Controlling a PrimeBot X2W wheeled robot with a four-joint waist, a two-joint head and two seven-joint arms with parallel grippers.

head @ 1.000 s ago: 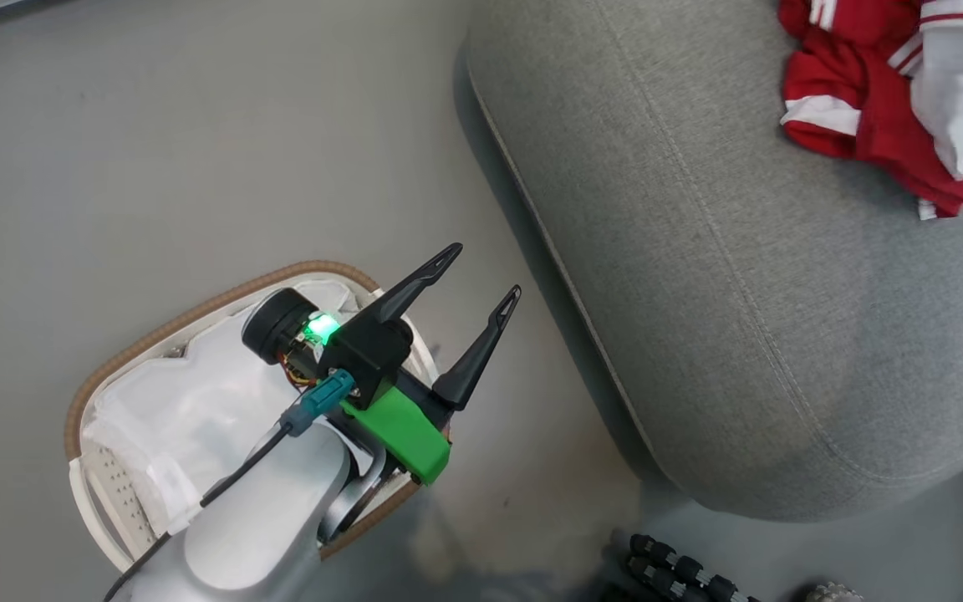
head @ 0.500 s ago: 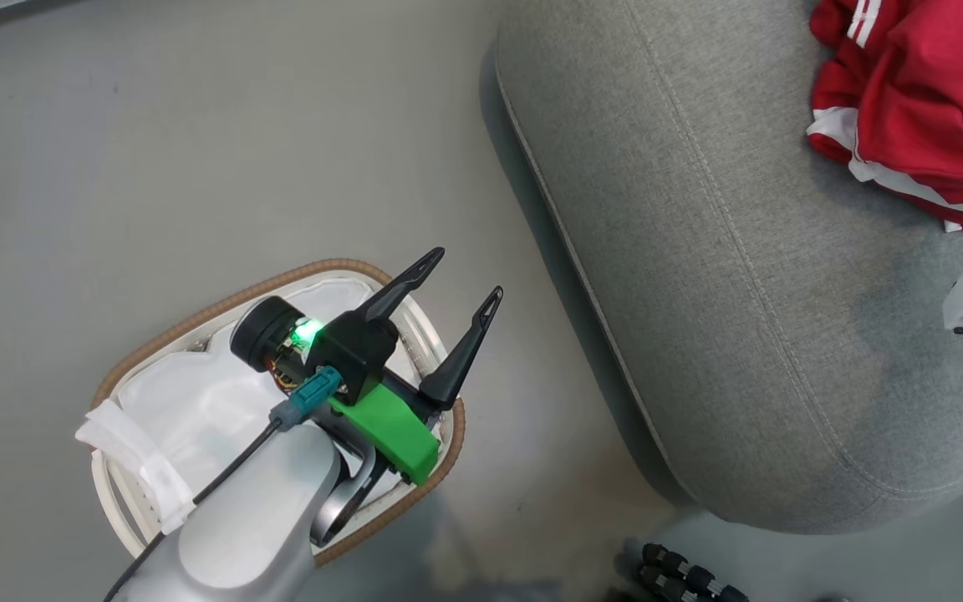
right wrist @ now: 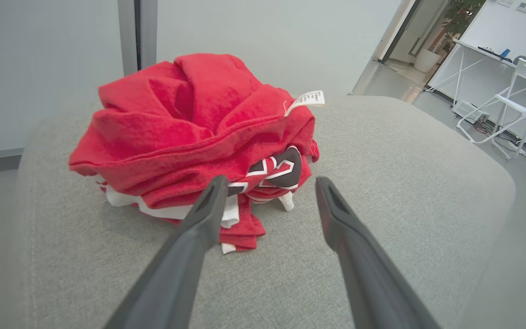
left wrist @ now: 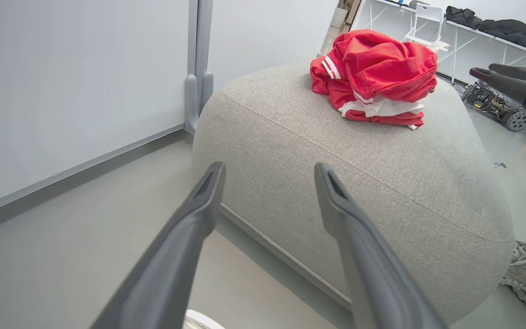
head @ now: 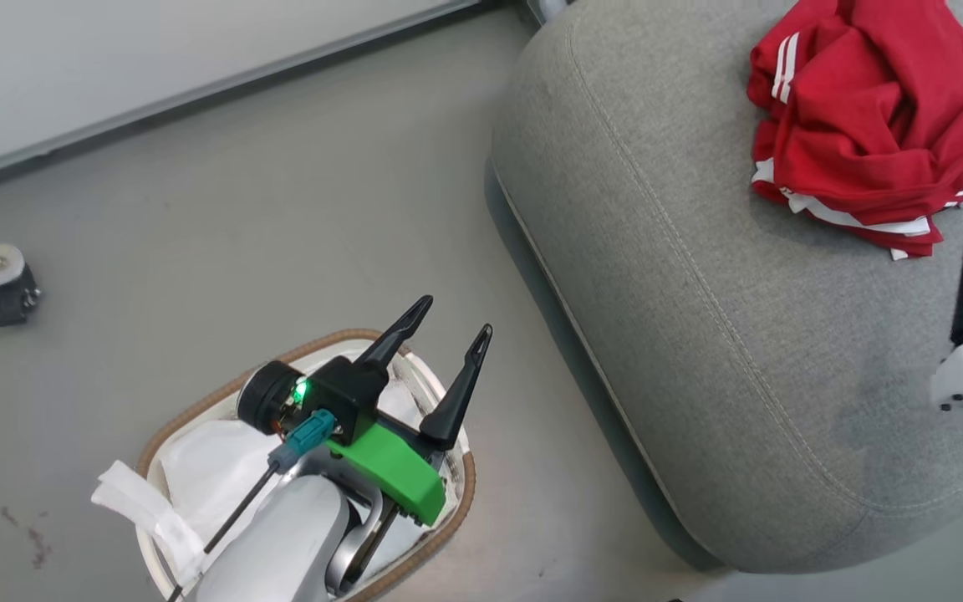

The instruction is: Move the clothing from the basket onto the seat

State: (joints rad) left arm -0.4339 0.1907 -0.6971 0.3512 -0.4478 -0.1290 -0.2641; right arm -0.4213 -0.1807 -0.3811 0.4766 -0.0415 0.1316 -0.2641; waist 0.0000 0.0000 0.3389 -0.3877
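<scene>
While the red sports garments [head: 866, 142] lay crumpled in one heap on the far part of the grey cushion seat [head: 699, 351], clear of its stitched seam, the right gripper [right wrist: 270, 183] hovered just beside the heap. Its two dark fingers were spread wide with nothing between them. The left gripper [head: 455, 316] hung above the laundry basket [head: 314, 341], likewise spread and empty. What showed of the basket's inside past the forearm was only the white cloth liner [head: 206, 468], so the moving looked done or nearly so.

The heap looked light and thoroughly limp. It had thick, towel-like folds on top, and thinner striped fabric with a white panel and black lettering [right wrist: 286, 167] squashed beneath. Such cloth would probably sag and trail from any hold rather than slip out as a rigid thing might, and a hard pinch would do it no harm. If it needed shifting, the best purchase seemed to be a raised ridge of the upper fold, where the fingers could close across bunched layers. A pinch on the loose hem or the white care label [right wrist: 306, 98] would likely lift one garment alone and drag the other. The soft upholstery would probably give under a downward press.
</scene>
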